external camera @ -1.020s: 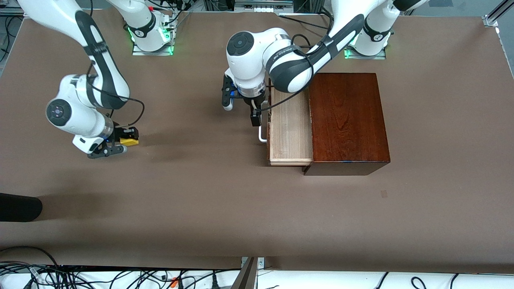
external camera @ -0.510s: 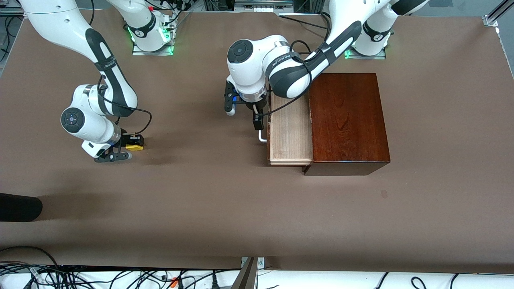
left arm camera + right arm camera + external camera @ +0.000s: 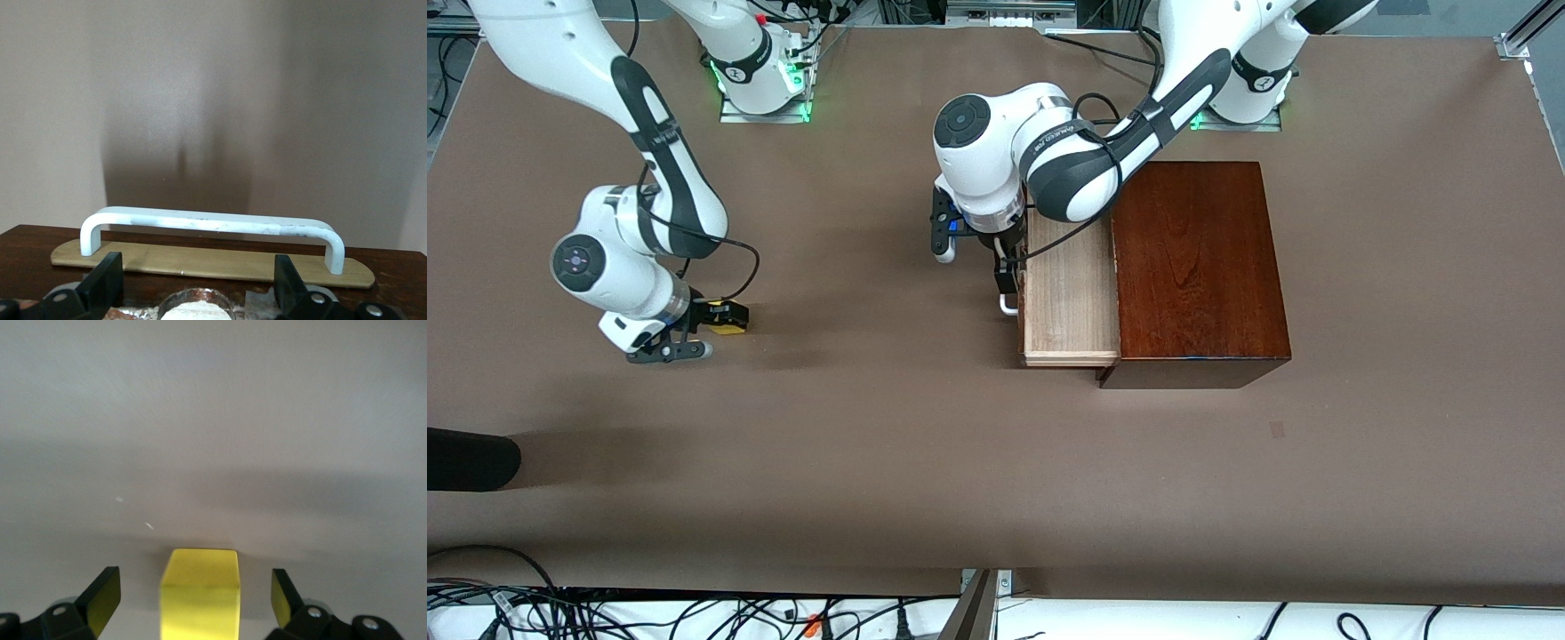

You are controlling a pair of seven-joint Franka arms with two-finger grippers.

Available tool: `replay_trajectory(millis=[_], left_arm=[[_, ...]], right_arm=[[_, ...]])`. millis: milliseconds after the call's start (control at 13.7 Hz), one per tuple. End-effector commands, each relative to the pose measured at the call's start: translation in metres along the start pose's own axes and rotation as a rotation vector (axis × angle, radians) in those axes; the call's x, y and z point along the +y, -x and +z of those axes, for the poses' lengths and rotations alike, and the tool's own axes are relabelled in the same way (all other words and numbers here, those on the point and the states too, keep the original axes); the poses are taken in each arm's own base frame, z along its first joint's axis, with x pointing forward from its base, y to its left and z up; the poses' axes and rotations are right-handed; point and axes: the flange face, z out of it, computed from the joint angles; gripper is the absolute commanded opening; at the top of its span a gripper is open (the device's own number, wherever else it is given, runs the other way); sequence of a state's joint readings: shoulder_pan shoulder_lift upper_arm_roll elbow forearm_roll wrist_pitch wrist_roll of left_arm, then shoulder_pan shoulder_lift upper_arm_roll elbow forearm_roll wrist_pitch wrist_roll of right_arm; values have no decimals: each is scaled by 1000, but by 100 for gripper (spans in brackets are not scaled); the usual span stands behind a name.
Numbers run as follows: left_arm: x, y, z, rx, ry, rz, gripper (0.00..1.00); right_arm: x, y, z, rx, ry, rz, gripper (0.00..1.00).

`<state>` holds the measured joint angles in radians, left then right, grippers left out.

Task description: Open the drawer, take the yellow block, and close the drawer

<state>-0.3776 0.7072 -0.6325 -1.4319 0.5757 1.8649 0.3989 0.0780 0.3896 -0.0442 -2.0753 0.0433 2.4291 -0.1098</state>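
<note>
The brown table [image 3: 925,462] carries a dark reddish box [image 3: 1196,267] toward the left arm's end, with its drawer [image 3: 1069,293] pulled out toward the right arm's end, showing a pale wood floor. Nothing is seen lying on the visible part of that floor, though the left arm's wrist hangs over the part of it farthest from the front camera. The white handle [image 3: 212,230] runs along the drawer's dark front; in the front view only its lower end shows, since the gripper hides the rest.

The left gripper [image 3: 1007,277] is at the drawer's front, just over the handle. In the left wrist view its two black fingers [image 3: 101,285] stand wide apart, near the two ends of the handle, gripping nothing.

The right gripper [image 3: 698,331] is low over bare table toward the right arm's end, well apart from the box. Its fingers [image 3: 100,603] are spread, and the block [image 3: 200,593] sits between them with a gap on each side, so neither finger touches it. The block rests on the table.

A dark rounded object [image 3: 467,458] juts in at the table's edge by the right arm's end.
</note>
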Motion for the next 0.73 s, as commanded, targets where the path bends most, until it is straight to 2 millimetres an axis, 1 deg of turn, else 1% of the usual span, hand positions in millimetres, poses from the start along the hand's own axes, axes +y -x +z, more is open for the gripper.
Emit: replay_trajectory(millis=[0,73,146,218,291,437,510,583,655], left_arm=[[-7,11,-1,-52,-25,13,100],[-7,12,-3,-54,-26,12,100],[-9,16,-1,-65,-19,15,100],[-9,18,0,-75,-16,16,100],[-13,24,-4,-82,-20,6,100],[-20,36,-5,-96,-18,-10,100],[-20,38,-3,-105,-12,-12,100],[-20,40,-3,-115,-10,-14,100],[-21,43,-2,-126,-4,-17,100]], right_arm=[[-4,-5,-83,73,-8,-47,100],[-5,-4,-109,98,-8,-71,100],[-6,3,-136,97,-11,-84,100],[-7,10,-165,77,-23,-78,100],[-6,14,-196,49,-32,-62,100],[-2,18,-256,10,-40,-52,100],[3,22,-281,6,-42,-43,100],[4,27,-304,6,-43,-32,100],[7,32,-323,-6,-44,-25,100]])
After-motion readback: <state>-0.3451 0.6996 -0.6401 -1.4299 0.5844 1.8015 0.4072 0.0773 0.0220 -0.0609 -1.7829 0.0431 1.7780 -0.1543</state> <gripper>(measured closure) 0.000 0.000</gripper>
